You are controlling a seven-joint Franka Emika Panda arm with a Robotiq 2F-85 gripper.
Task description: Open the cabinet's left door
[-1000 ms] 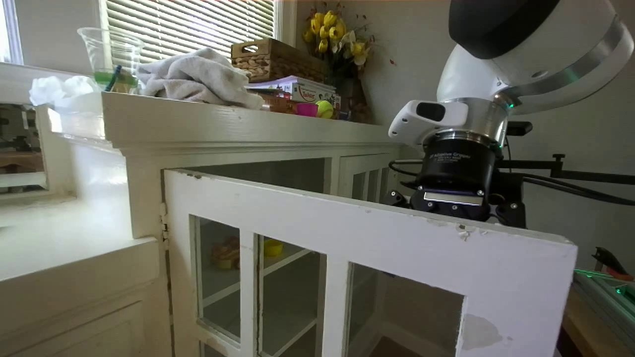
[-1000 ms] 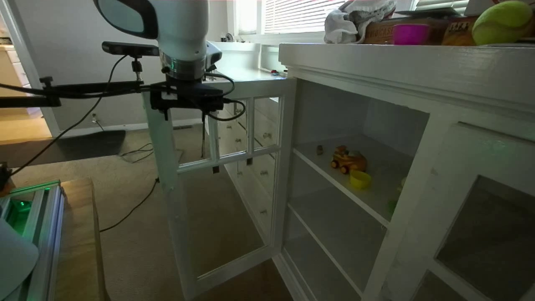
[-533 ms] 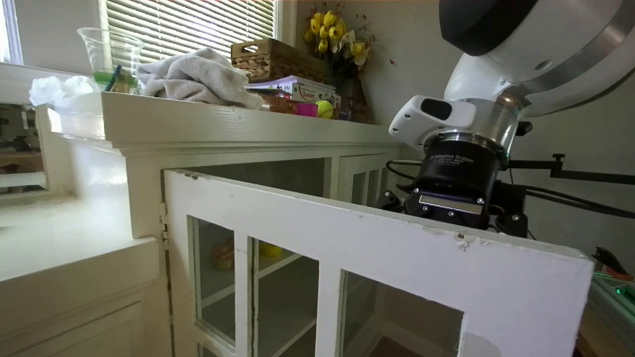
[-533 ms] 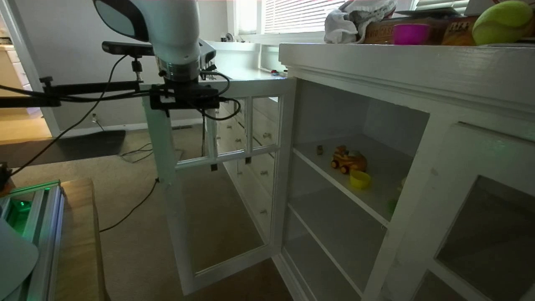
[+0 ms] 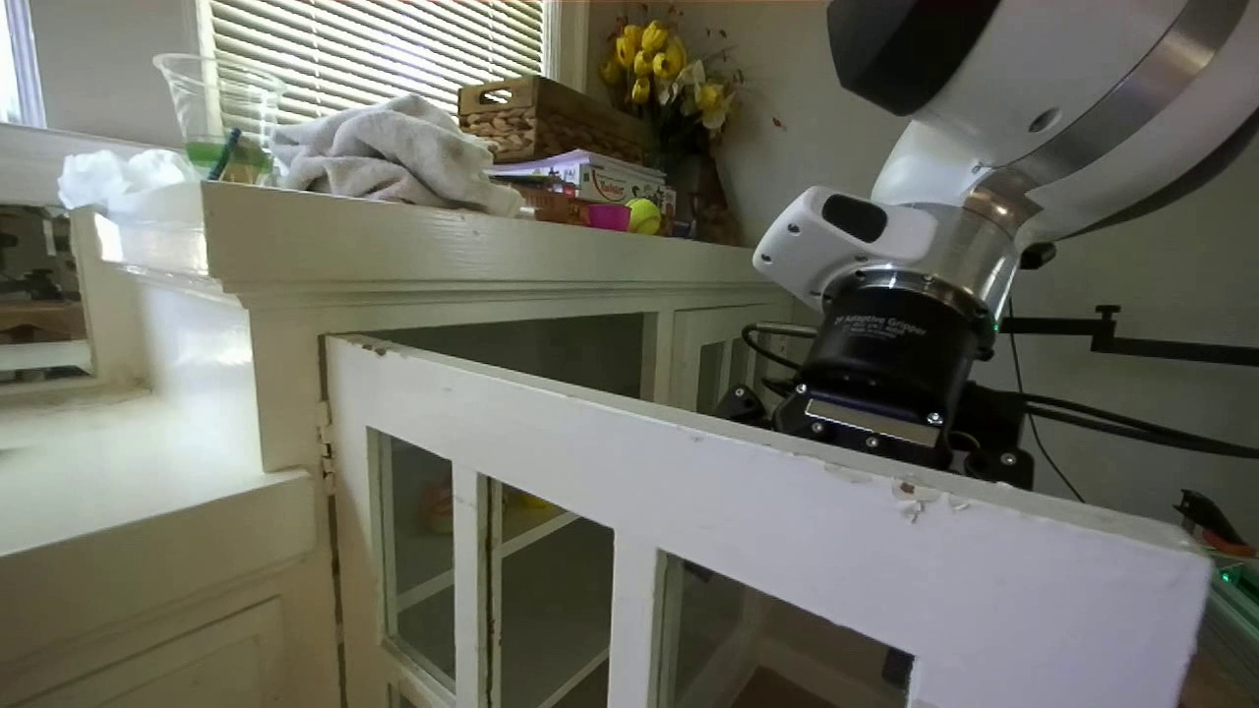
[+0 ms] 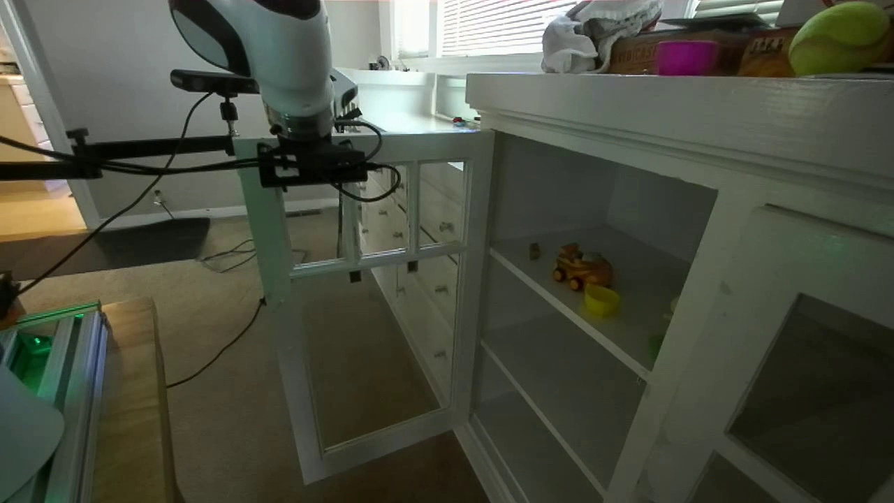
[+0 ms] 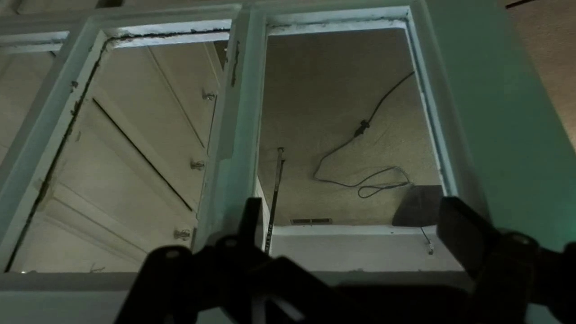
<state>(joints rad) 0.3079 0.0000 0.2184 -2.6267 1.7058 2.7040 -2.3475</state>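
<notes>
beige carpet [image 6: 216,440] stretches past the open left cabinet door [image 6: 377,259]; on its inner side, the robotiq gripper [image 7: 352,211] stands wide apart, empty.

Carpeted floor [image 6: 230,447]; on it dark mat [image 6: 157,241]; thin cable [image 7: 361,128]

My white arm [image 5: 1092,93] has a silver collar [image 5: 969,246]; below that collar, my black tool [image 7: 351,209] carries pale lettering [image 5: 880,325], screws [image 5: 871,442] and cables [image 6: 400,180].
</notes>
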